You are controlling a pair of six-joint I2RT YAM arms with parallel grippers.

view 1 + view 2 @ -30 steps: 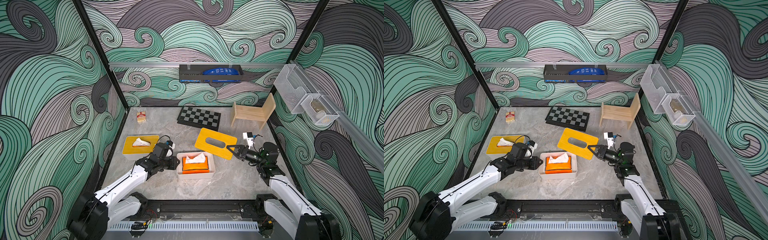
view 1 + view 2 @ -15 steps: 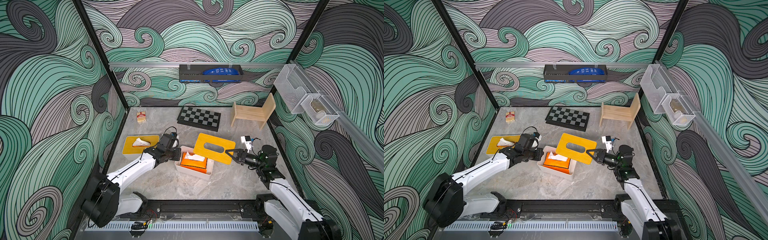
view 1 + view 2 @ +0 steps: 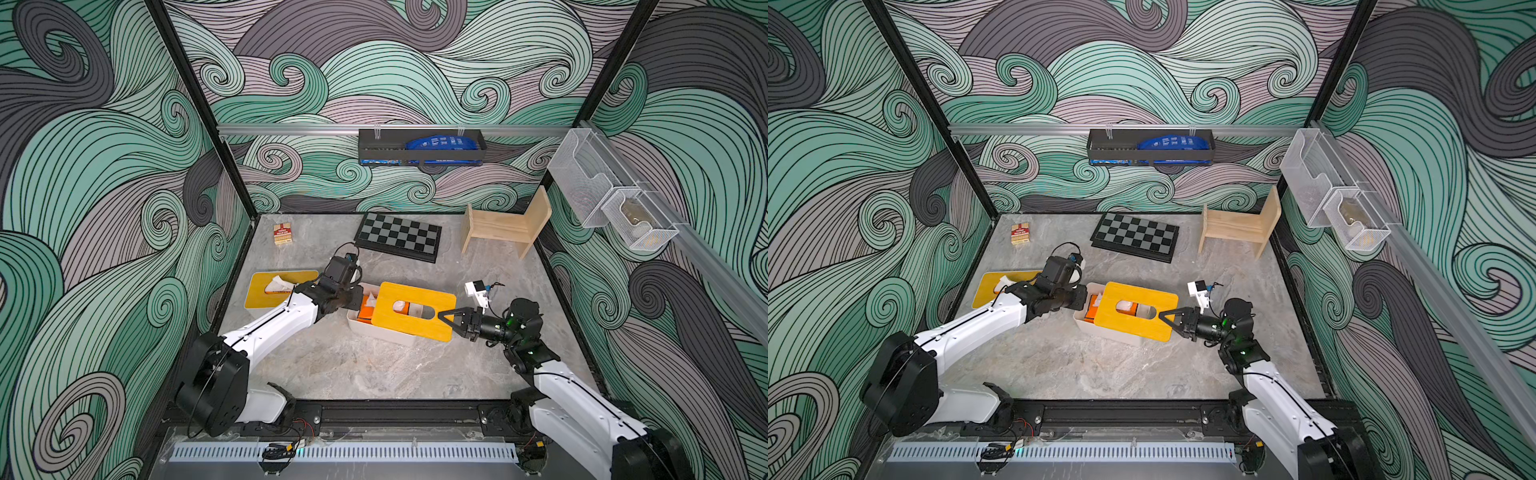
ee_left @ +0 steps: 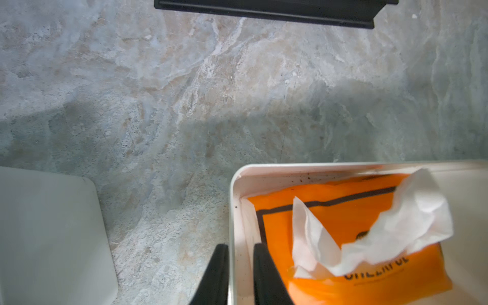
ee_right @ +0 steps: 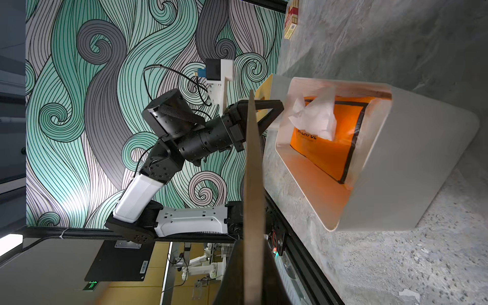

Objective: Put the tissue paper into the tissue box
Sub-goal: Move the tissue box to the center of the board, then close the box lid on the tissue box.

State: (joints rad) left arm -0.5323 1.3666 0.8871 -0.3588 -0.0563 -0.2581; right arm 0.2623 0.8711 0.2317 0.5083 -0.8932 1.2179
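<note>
Saw the orange tissue pack (image 4: 343, 211) lying inside the white box (image 3: 365, 332) in the middle of the desk (image 3: 374, 374), with one white tissue (image 4: 396, 229) sticking up out of it. Held the yellow lid (image 3: 388, 326) by its edge in the right claw (image 3: 444, 318), pinched tight, just over the box and not touching it. Had the left claw (image 4: 240, 248) astride the box's end wall, one finger inside and one outside. Could not tell whether squeezing or loose.
</note>
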